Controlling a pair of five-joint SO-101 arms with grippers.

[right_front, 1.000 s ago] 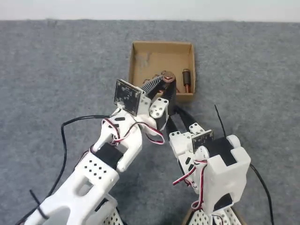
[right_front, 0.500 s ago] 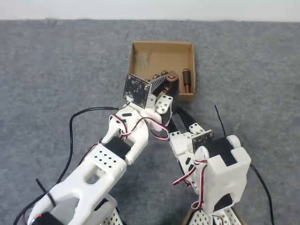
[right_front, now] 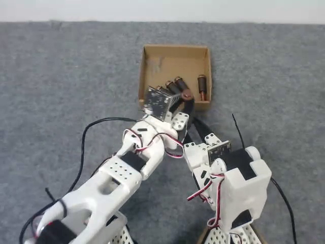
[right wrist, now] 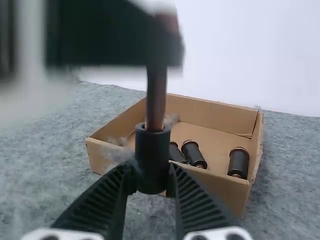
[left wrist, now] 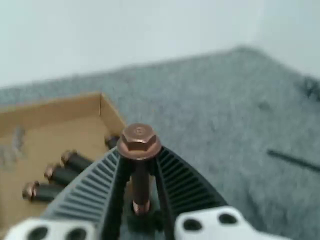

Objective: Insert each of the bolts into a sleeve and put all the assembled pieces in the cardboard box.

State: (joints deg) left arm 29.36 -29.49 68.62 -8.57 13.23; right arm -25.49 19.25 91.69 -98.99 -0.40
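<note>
Bolt [left wrist: 139, 145]: copper colour, standing straight up with its six-sided head on top. You can see its thin end [right wrist: 156, 100] go down into the top of the sleeve.
Sleeve [right wrist: 152, 160]: black and round. It stands upright right under the bolt, just in front of the near wall of the cardboard box [right wrist: 220, 187].
Left gripper [left wrist: 138, 157]: yours is squeezed tight on the bolt, with one ribbed finger on each side of the shaft, just below the head.
Right gripper [right wrist: 151, 172]: yours is clamped on the sleeve and hugs its lower part from both sides.
Meeting spot: from the high view, the bolt head [right_front: 187, 95] sits at the near edge of the box [right_front: 175, 49], close to its right corner.
Box: brown, open on top, resting on the carpet just past both grippers.
Finished pieces [right wrist: 192, 152]: these lie flat on the box floor. You can see three side by side near the middle and one [right_front: 202, 86] apart by the right wall.
Left arm [right_front: 132, 162]: white, slanting from the bottom left up to the box.
Right arm [right_front: 238, 183]: white, bunched low on the right, close beside the left arm.
Cable [right_front: 96, 127]: black, looping over the carpet next to the left arm.
Carpet [right_front: 61, 76]: grey and fuzzy, under everything.
</note>
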